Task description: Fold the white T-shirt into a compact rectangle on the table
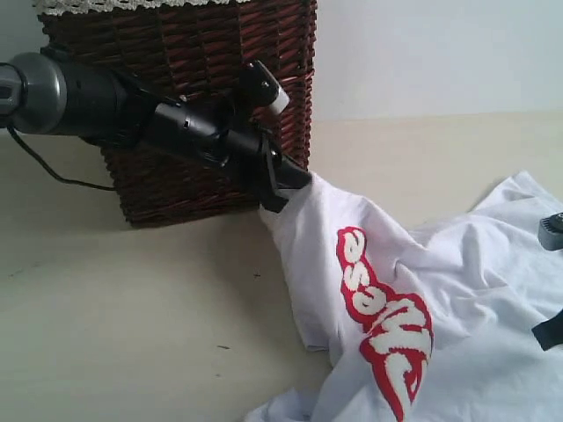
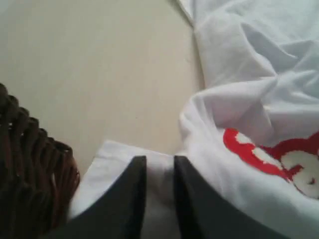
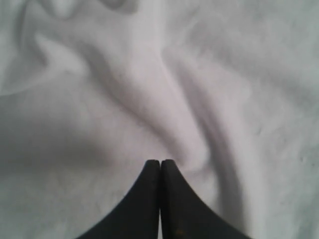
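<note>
The white T-shirt (image 1: pixel 457 290) lies crumpled over the right side of the cream table (image 1: pixel 132 308), its red band of white letters (image 1: pixel 387 325) running diagonally. One bunched edge is lifted in front of the basket, and my left gripper (image 1: pixel 286 183) is slightly open around it. In the left wrist view, white cloth fills the narrow gap between the black jaws of that gripper (image 2: pixel 159 163), with the shirt (image 2: pixel 249 74) and the red print (image 2: pixel 259 159) beyond. My right gripper (image 3: pixel 160 162) is over wrinkled shirt fabric (image 3: pixel 199 74), its jaws pressed together with nothing seen between them. Only part of the right arm (image 1: pixel 551 327) shows at the exterior view's edge.
A dark red-brown wicker basket (image 1: pixel 193 53) with white lace trim (image 1: pixel 114 5) stands at the back left, right behind the left arm; its side (image 2: pixel 30 169) is close beside the left gripper. A black cable (image 1: pixel 53 171) hangs by the basket. Bare table (image 2: pixel 99 64) stretches along the front left.
</note>
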You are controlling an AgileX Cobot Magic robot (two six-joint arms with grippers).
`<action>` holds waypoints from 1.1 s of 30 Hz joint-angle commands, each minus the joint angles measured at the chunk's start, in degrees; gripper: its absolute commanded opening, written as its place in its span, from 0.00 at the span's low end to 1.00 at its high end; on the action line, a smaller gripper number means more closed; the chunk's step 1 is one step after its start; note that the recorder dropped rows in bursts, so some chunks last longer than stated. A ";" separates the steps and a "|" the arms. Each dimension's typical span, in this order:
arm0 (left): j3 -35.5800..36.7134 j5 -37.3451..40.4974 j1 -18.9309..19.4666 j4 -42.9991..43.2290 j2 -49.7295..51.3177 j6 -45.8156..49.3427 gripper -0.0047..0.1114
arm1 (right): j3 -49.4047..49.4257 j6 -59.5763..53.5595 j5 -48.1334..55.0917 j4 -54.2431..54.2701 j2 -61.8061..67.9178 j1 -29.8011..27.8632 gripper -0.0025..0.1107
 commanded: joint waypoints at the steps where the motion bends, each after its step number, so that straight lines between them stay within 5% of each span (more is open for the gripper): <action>1: -0.52 -0.09 -0.15 -1.65 -0.36 -1.94 0.67 | 0.06 -0.43 0.26 0.34 0.05 -0.16 0.02; 2: -0.52 1.67 -0.15 -1.01 -0.36 -6.37 0.78 | 0.06 -0.43 0.26 0.34 0.05 -0.16 0.02; 4: -0.52 12.77 -0.15 5.56 -0.36 -16.19 0.76 | 0.06 -0.43 0.26 0.44 0.05 -0.16 0.02; 6: -0.03 28.10 -0.15 10.17 -0.36 -20.73 0.59 | 0.06 -0.43 0.05 0.44 0.05 -0.16 0.02; 8: 2.12 34.44 -0.15 12.88 -0.36 -18.40 0.42 | 0.06 -0.43 -0.22 0.44 0.05 -0.16 0.02; 13: 7.70 34.44 -1.68 19.99 -0.24 -7.43 0.42 | 0.06 -0.43 -0.61 0.80 0.05 -0.16 0.02; 20: 10.63 20.42 -5.43 22.35 0.10 13.27 0.53 | 0.06 -0.43 -0.71 0.94 0.05 -0.16 0.02; 33: 10.63 10.79 -10.43 21.06 3.61 18.39 0.48 | 0.06 -0.43 -0.50 2.61 0.05 -0.16 0.02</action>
